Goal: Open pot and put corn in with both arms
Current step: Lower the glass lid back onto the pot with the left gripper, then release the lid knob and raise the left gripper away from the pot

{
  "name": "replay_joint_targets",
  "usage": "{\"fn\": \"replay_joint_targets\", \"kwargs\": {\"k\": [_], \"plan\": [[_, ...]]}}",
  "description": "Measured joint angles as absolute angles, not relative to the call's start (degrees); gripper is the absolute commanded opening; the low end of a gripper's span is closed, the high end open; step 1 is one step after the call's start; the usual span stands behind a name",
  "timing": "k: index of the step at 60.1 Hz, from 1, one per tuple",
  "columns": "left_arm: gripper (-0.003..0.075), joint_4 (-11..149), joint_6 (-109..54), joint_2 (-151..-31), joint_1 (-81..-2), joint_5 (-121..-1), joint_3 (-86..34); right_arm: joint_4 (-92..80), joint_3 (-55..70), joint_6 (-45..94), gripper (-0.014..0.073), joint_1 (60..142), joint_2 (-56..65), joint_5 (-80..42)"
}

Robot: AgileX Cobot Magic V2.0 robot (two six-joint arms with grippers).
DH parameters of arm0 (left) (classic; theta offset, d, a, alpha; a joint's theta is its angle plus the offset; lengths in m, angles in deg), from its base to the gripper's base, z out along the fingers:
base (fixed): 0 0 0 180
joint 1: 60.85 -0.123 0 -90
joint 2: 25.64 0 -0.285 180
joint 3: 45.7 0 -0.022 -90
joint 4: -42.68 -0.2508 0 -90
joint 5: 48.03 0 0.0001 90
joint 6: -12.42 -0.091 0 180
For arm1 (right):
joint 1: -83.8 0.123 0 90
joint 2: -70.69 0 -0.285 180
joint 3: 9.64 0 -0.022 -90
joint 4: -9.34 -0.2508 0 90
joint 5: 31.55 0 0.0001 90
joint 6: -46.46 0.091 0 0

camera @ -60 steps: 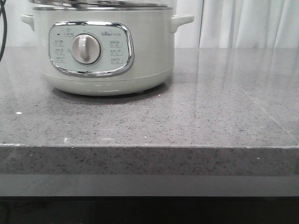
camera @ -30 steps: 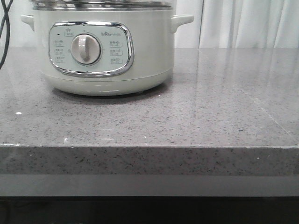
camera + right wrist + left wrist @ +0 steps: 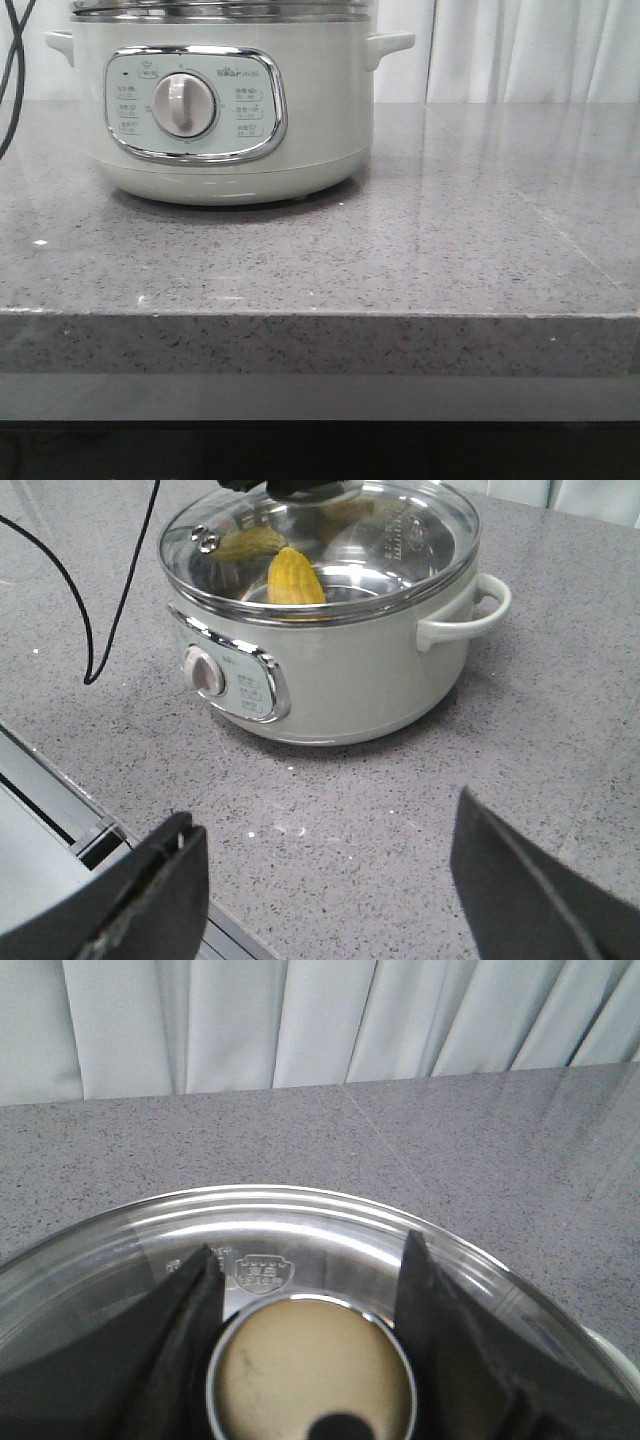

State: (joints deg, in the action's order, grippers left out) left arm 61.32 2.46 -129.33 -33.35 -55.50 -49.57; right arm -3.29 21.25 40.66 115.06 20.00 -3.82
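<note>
While the near edge of the speckled grey bench (image 3: 320, 270) lies bare in the front view, the pot (image 3: 215, 110) stands farther back on its left part, its chrome-framed control panel (image 3: 195, 103) and round cream dial (image 3: 184, 105) facing the camera and a small side handle (image 3: 390, 44) jutting out at the right. A black cable (image 3: 12, 70) hangs down at the far left edge, beside the pot.

From the right wrist view, the right claw (image 3: 320, 880) hovers above the bench near the pot, its two dark fingers (image 3: 150, 895) spread wide with nothing between them. Beyond it the pot carries its glass lid (image 3: 320, 540), seated on the steel rim. Through the glass the corn (image 3: 292, 578) shows as a yellow cob lying inside the pot, toward the side above the control panel.

From the left wrist view, the left claw (image 3: 310, 1340) sits directly over the lid, its fingers (image 3: 190, 1350) on either side of the round chrome-ringed lid knob (image 3: 312, 1370). The pads press against the knob. Farther off the bench runs to pale curtains (image 3: 320, 1020) at the back.
</note>
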Motion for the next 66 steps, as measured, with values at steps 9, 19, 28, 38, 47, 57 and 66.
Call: {"fn": "replay_joint_targets", "kwargs": {"k": [9, 19, 28, 38, 47, 57, 66], "plan": [[0.0244, 61.3, 2.5, -129.3, -33.4, -55.5, -49.6, -3.3, 21.2, 40.7, 0.0530, 115.1, 20.0, -3.8], [0.0244, 60.4, 2.6, -129.3, -33.4, -55.4, -49.6, -3.3, 21.2, 40.7, 0.0530, 115.1, 20.0, -3.8], [0.0244, 59.5, 2.7, -129.3, -33.4, -55.4, -49.6, -3.3, 21.2, 40.7, 0.0530, 115.1, 20.0, -3.8], [0.0245, 58.6, 2.7, -129.5, -33.4, -55.4, -49.6, -3.3, 21.2, 40.7, 0.0530, 115.1, 20.0, -3.8], [0.0408, 58.6, 2.7, -129.5, -33.4, -55.4, -49.6, -3.3, 21.2, 40.7, 0.0530, 115.1, 20.0, -3.8], [0.0553, 58.6, 2.7, -129.5, -33.4, -55.2, -49.8, -3.3, 21.2, 40.7, 0.0530, 115.1, 20.0, -3.8], [0.0552, 58.5, 2.7, -127.8, -33.4, -58.5, -49.8, -3.3, 21.2, 40.7, 0.0530, 115.1, 20.0, -3.8]]}}
